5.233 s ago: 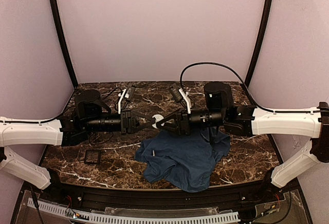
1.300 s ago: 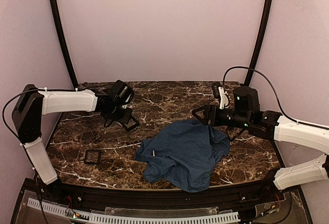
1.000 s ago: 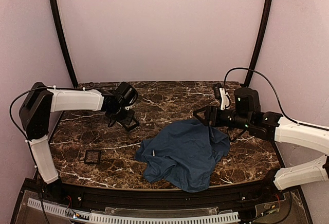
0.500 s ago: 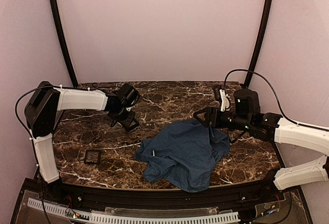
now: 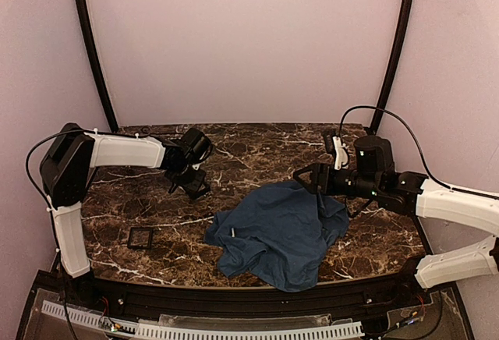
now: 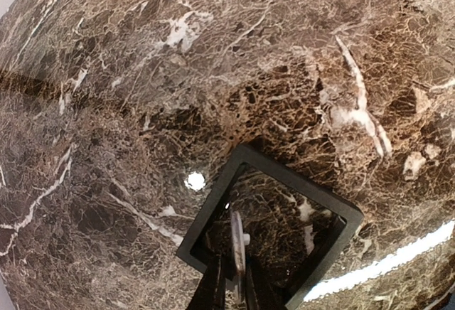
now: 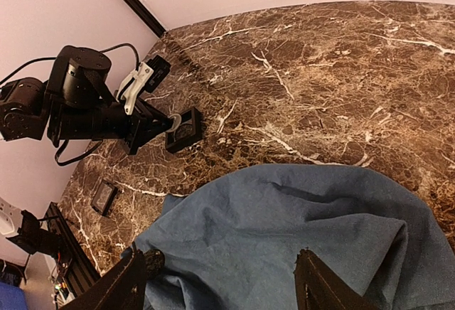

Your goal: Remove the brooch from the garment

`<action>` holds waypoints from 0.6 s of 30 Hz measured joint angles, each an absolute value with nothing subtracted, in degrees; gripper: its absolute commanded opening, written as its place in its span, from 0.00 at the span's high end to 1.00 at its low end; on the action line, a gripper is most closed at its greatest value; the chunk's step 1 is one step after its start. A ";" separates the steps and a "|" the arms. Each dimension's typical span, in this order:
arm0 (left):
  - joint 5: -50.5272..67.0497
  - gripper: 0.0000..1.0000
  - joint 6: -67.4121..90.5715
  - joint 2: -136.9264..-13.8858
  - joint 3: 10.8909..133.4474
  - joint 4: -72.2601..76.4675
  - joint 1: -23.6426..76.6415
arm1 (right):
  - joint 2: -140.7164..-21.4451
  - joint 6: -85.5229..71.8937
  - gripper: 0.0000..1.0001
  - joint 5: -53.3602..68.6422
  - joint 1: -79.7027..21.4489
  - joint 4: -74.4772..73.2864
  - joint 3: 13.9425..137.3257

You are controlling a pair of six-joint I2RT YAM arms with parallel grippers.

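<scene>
The brooch [image 6: 238, 249] is a thin pale disc standing edge-on between the fingers of my left gripper [image 6: 237, 280], which is shut on it. It hangs just inside a small black square tray [image 6: 298, 182] on the marble. From the top view, the left gripper [image 5: 189, 184] points down at that tray [image 5: 199, 189], back left of the garment. The garment [image 5: 281, 231] is a crumpled blue cloth in the middle front. My right gripper [image 7: 222, 267] hovers open over the garment [image 7: 298, 217], nothing between its fingers.
A second small black square tray [image 5: 140, 237] lies near the front left of the marble table [image 5: 257, 153]. A small white speck [image 5: 231, 232] shows on the cloth's left part. Black frame posts and pink walls stand round the back and sides.
The left gripper has crept a little to the right and down onto the back tray with the brooch. The right arm has barely moved.
</scene>
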State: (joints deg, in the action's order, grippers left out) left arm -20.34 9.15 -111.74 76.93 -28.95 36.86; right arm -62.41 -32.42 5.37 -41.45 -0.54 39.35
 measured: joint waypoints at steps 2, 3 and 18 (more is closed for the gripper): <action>-19.86 0.80 9.39 -111.81 76.93 -28.97 36.86 | -62.54 -32.49 0.29 5.50 -41.45 -0.51 39.35; -19.57 0.79 9.45 -111.83 76.93 -28.97 36.86 | -62.70 -32.51 0.29 5.58 -41.45 -0.40 39.35; -12.75 0.41 11.35 -111.72 76.93 -28.82 36.86 | -63.86 -33.06 0.28 6.02 -41.45 -0.03 39.35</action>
State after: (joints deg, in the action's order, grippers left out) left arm -12.75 11.35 -111.72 76.93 -28.82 36.86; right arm -63.86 -33.06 6.02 -41.45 -0.03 39.35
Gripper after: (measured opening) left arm 0.524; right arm 0.715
